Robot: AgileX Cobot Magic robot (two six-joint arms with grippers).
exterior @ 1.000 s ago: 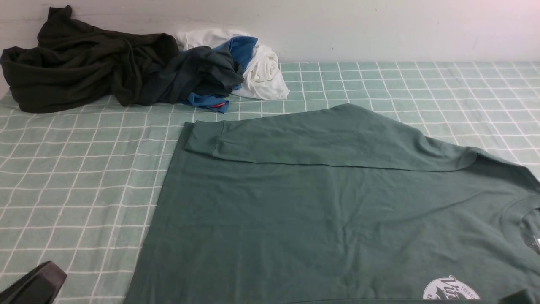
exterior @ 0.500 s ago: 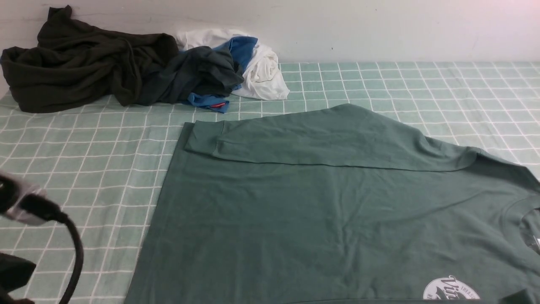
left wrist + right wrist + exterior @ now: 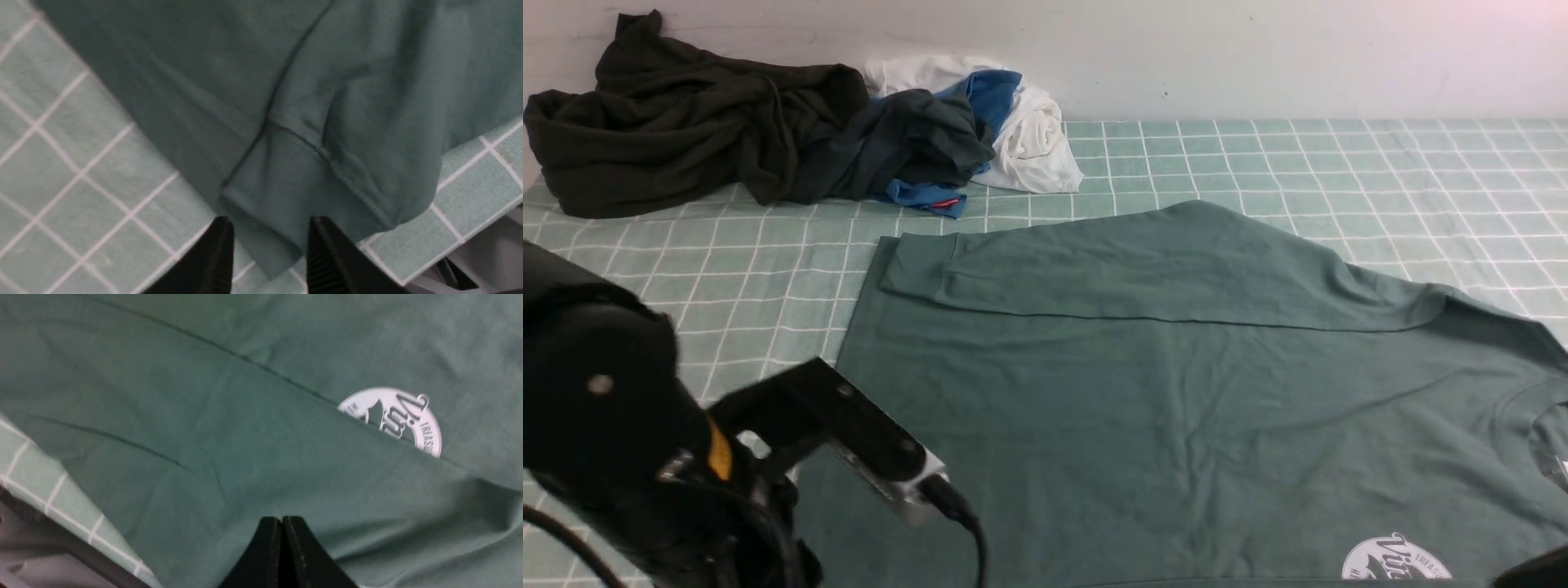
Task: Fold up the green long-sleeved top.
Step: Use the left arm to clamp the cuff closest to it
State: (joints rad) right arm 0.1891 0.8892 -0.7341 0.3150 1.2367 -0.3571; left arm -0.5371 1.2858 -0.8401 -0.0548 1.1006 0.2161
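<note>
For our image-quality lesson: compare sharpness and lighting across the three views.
Front view: evenly lit, green top sharp, the left arm near the lens dark and soft. Left wrist view: slightly soft, checked cloth's lines visible. Right wrist view: mildly soft, white logo readable.

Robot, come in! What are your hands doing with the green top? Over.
Left gripper open at the sleeve cuff. Right gripper shut over the green top, spread flat. Clothes pile at far left, not blocking.

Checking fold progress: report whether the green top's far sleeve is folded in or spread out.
Folded in: the sleeve lies across the green long-sleeved top, cuff by its hem; the body lies flat.
</note>
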